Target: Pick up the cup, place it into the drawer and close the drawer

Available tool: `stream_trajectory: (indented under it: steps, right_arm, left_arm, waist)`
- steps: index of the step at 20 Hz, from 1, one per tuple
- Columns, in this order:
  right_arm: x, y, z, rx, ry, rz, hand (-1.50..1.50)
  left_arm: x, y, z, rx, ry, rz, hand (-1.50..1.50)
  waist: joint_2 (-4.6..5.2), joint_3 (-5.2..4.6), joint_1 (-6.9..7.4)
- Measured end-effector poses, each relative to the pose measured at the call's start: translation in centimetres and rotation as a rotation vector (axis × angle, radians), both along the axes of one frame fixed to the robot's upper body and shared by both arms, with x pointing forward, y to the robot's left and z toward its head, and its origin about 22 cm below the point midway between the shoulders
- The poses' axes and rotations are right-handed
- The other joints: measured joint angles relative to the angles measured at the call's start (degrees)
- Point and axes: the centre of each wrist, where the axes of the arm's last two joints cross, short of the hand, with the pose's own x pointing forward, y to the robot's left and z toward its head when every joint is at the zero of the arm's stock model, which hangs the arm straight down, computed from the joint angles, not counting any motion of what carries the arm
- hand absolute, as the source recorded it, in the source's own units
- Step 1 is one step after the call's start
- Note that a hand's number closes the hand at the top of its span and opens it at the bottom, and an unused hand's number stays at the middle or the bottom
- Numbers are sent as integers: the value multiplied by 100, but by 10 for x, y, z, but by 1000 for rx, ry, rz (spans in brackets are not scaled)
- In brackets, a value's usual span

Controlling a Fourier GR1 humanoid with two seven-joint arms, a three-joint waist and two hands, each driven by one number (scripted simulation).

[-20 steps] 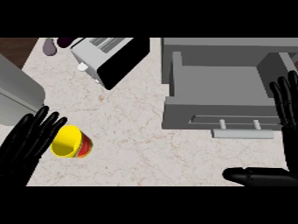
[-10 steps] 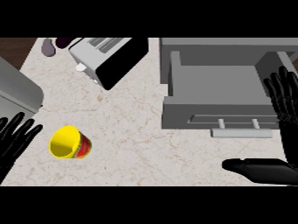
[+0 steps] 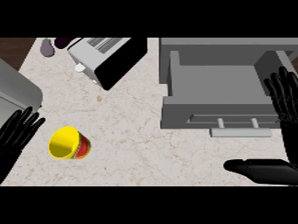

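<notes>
The cup [image 3: 69,143], yellow inside and red outside, stands upright on the marble counter at the lower left. My left hand [image 3: 12,136] is just left of it, fingers straight and spread, with a small gap to the cup. The grey drawer [image 3: 219,85] stands pulled out at the upper right, its front panel and handle [image 3: 238,123] facing me and nothing inside. My right hand [image 3: 294,109] is beside the drawer's right side, fingers straight and pointing up, thumb [image 3: 267,170] stretched left along the lower edge. Neither hand holds anything.
A toaster-like grey appliance with a black side [image 3: 109,57] sits at the back centre-left, with a small dark object [image 3: 46,47] beside it. A large grey slanted body [image 3: 3,92] blocks the left edge. Bare counter [image 3: 138,144] lies between cup and drawer.
My left hand drew back to the left, away from the cup it was touching a second ago. The cup and my right hand have barely moved.
</notes>
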Motion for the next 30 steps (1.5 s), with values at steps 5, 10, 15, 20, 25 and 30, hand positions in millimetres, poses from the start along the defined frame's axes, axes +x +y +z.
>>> stream_trajectory:
  steps: [5, 10, 15, 20, 25, 30]
  right_arm:
    - [5, -13, 0, -1, -2, -7, -150]
    - [4, -13, -2, 6, -10, 1, -150]
    - [6, -16, 0, 0, -6, 10, -150]
    - [7, -14, 0, 0, -10, 15, -150]
    - [8, -13, 6, 1, -7, 22, -150]
    - [10, -9, 0, -1, -4, 30, -150]
  left_arm:
    - [10, 10, -33, 53, 31, 45, -150]
    - [17, 21, -70, 104, 66, 92, -150]
    - [18, 27, -107, 134, 120, 139, -150]
    - [28, 32, -124, 147, 138, 176, -150]
    - [32, 36, -135, 154, 143, 199, -150]
    - [34, 36, -141, 160, 141, 213, -150]
  waist:
    - [2, -2, -11]
    - [5, -2, -26]
    - [7, -4, -32]
    - [9, -5, -42]
    - [18, -10, -68]
    - [29, -13, -83]
